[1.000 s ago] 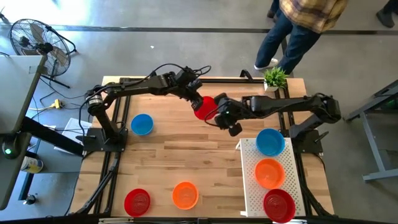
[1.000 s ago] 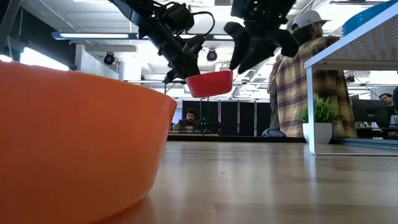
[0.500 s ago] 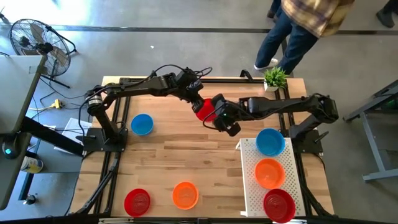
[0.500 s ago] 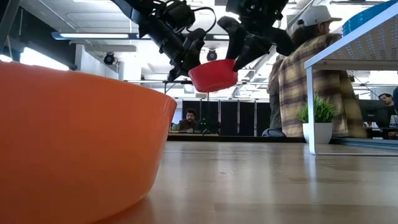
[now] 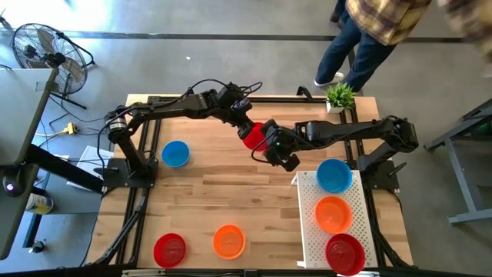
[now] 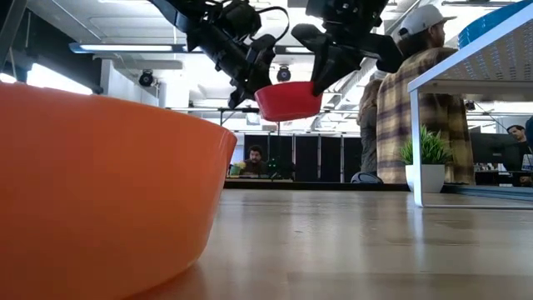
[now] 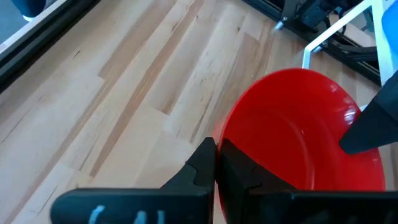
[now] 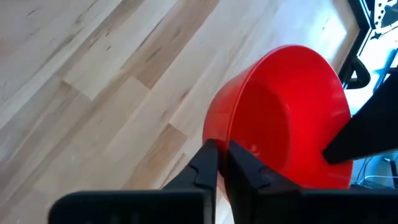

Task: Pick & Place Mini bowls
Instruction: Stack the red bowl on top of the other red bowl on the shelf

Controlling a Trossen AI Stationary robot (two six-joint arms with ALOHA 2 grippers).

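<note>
A red mini bowl (image 5: pixel 254 135) hangs in the air over the far middle of the table, held between both arms. My left gripper (image 5: pixel 246 129) is shut on its rim on the side toward the table's left. My right gripper (image 5: pixel 267 141) is shut on the opposite rim. In the low view this bowl (image 6: pixel 288 101) is high above the wood, mouth up. A blue bowl (image 5: pixel 175 154), a red bowl (image 5: pixel 169 250) and an orange bowl (image 5: pixel 228 241) rest on their bases on the table. My left gripper pinches the red bowl's rim (image 7: pixel 221 134), one finger inside the bowl and one outside. Its fingers slant down from the table's far left. The bowl is lifted clear of the table, close to upright. My right gripper pinches the rim on the opposite side (image 8: pixel 214 135), one finger inside and one on the outer wall. Its fingers slant down from the table's right. The bowl hangs between the two grippers, clear of the table.
A white perforated tray (image 5: pixel 307 231) at the near right holds a blue bowl (image 5: pixel 334 175), an orange bowl (image 5: pixel 333 213) and a red bowl (image 5: pixel 345 254). A small potted plant (image 5: pixel 340 96) stands at the far right corner. A person (image 5: pixel 369 31) stands beyond the far edge.
My right gripper has moved toward the table's left, up to the red bowl, and has taken hold of its rim. The bowl, still held by my left gripper, has risen a little.
</note>
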